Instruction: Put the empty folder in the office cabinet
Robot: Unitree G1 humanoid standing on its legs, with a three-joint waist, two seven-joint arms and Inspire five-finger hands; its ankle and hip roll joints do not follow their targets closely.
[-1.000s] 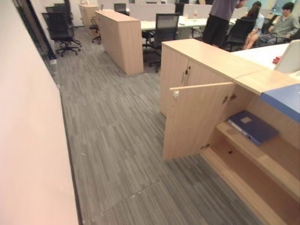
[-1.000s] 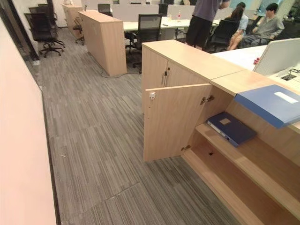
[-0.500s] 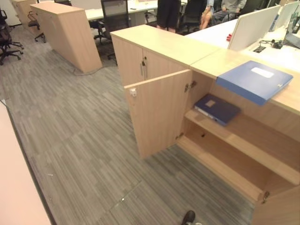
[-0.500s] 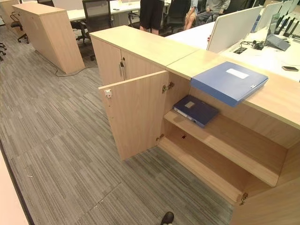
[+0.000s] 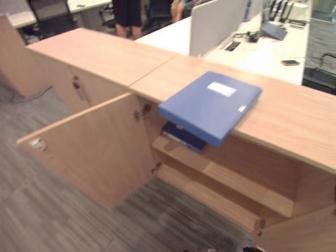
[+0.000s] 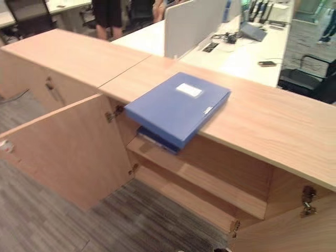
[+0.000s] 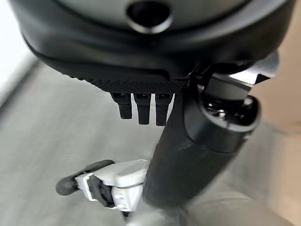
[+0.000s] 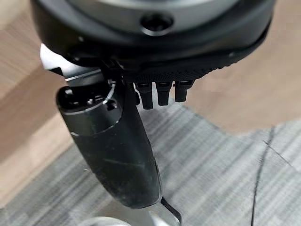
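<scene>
In the eye views: flat blue rectangular folder with a white label lying on the light wooden top of the low office cabinet, one corner jutting out past the front edge above the open compartment. Long axis running diagonally, from that overhanging near-left corner toward the far right, label end pointing away toward the white desk. Underneath, on the upper shelf, a second, darker blue folder, mostly hidden by the first. Left cabinet door swung open; right door edge with hinge at the lower right.

In the wrist views instead: left hand over grey carpet, fingers straight and relaxed, holding nothing; right hand likewise loose and empty, above carpet beside a pale wood panel, well apart from the folder.
</scene>
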